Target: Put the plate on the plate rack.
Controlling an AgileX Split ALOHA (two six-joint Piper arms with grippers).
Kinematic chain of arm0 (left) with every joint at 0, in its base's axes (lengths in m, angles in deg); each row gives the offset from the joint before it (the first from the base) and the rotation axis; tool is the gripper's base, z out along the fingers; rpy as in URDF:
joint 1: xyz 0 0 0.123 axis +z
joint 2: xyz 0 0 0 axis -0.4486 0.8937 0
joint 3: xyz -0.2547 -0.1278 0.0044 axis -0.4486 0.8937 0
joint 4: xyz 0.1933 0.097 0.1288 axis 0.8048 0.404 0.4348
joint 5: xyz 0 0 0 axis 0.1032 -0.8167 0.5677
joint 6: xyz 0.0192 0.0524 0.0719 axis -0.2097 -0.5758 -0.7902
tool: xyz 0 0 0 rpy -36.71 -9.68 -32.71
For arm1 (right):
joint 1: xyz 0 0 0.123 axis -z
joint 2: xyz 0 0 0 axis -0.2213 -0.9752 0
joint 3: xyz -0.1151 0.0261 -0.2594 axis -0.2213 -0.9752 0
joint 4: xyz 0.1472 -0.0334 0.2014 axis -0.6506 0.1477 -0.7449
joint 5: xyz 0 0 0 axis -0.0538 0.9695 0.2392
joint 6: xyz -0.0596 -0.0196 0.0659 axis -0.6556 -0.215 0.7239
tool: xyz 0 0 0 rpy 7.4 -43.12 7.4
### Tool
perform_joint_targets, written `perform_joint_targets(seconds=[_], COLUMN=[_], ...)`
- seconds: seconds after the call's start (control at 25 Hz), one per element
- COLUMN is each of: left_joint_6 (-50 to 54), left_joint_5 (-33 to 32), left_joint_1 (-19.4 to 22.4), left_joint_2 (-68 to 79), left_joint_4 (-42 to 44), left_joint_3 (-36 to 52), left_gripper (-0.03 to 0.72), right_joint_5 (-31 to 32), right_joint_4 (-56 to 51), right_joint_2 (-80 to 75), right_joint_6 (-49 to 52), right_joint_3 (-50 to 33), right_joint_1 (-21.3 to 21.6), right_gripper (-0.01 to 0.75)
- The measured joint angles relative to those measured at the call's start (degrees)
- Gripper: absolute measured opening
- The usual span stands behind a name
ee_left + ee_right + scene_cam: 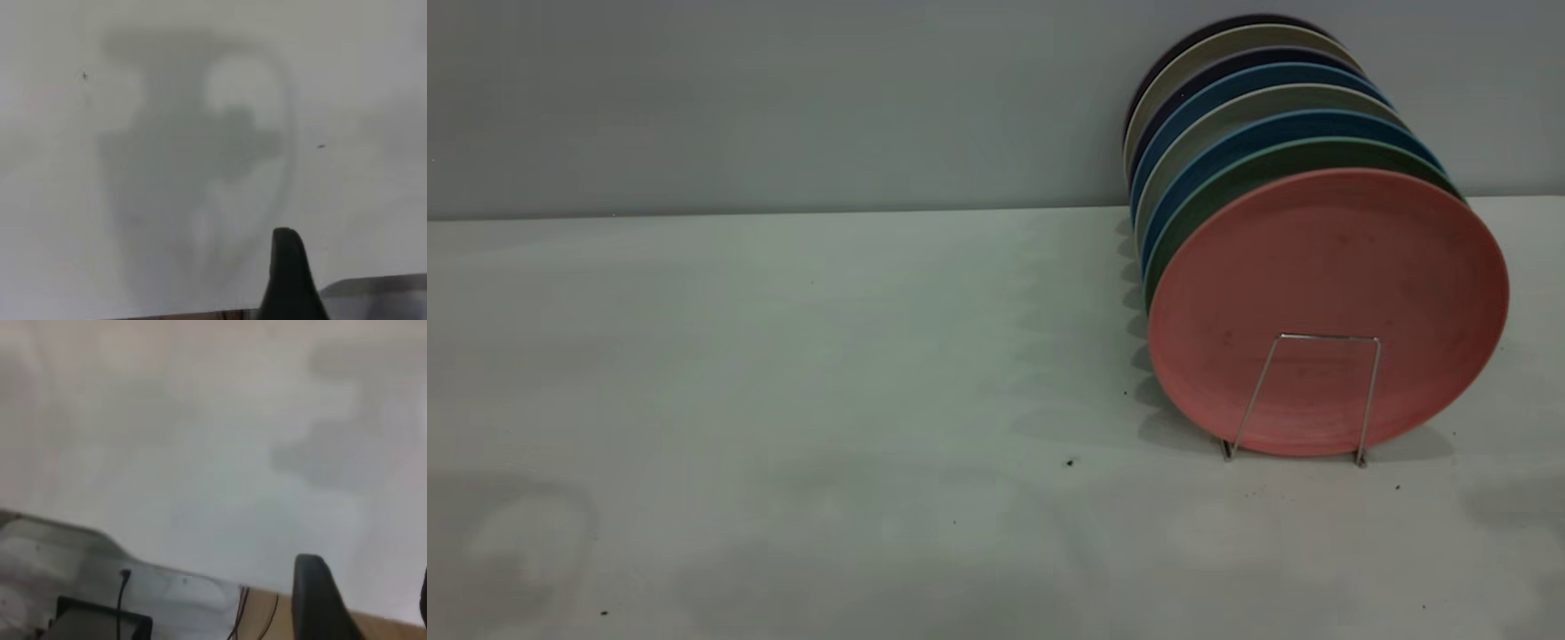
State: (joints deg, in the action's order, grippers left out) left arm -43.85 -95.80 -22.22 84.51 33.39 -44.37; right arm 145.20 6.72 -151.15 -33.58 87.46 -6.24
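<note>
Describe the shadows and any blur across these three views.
Exterior view: sharp, the plate and stacked plates throw soft scalloped shadows leftward on the table. Left wrist view: hazy, a broad gripper-shaped shadow. Right wrist view: blurred, faint blocky shadow.

The plate is salmon-pink with faint dark scuffs, fronting a row of green, blue, grey and dark plates. The plate rack is thin silver wire on a pale, dark-specked table.

text: none readable | labels: none | brands: none | numbers: none | signs: none
</note>
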Motion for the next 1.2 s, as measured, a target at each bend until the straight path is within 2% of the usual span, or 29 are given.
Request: perform_joint_targets(seconds=[0.24,0.48,0.8,1.0,1.2], left_joint_6=[-1.07,-1.12,-0.68,-0.09,-0.03], left_joint_5=[-2.70,-4.22,-7.00,-9.30,-11.91], left_joint_1=[0.00,0.00,0.00,0.00,0.00], left_joint_2=[-16.37,-30.12,-44.79,-53.73,-61.55], left_joint_4=[-0.72,-1.09,-2.44,-2.44,-2.50], left_joint_3=[3.55,7.65,15.17,20.43,22.60], left_gripper=[0.539,0.539,0.539,0.539,0.539], right_joint_5=[1.40,5.83,6.01,5.62,6.16], right_joint_4=[-0.39,-1.49,-1.42,-0.56,3.52], right_joint_2=[15.48,30.63,51.12,62.38,65.35], right_joint_6=[0.00,0.25,1.25,1.29,3.64], right_joint_3=[-7.87,-13.19,-23.54,-27.00,-27.30], right_joint_1=[0.00,0.00,0.00,-3.50,-8.50], right_gripper=[0.389,0.389,0.389,0.389,0.389])
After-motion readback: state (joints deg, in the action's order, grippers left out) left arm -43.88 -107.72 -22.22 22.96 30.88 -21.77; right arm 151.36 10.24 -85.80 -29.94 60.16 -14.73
